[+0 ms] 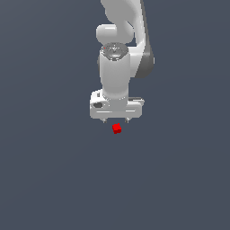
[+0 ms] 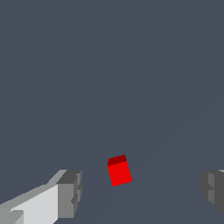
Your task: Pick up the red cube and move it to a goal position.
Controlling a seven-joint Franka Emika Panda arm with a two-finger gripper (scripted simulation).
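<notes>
The gripper is hanging over the red cube, jaws spread wide, the cube sitting untouched between them on the bare gray tabletop.

White arm, red cube beneath

Red cube between the two spread fingers (touching neither), below the arm.
</notes>
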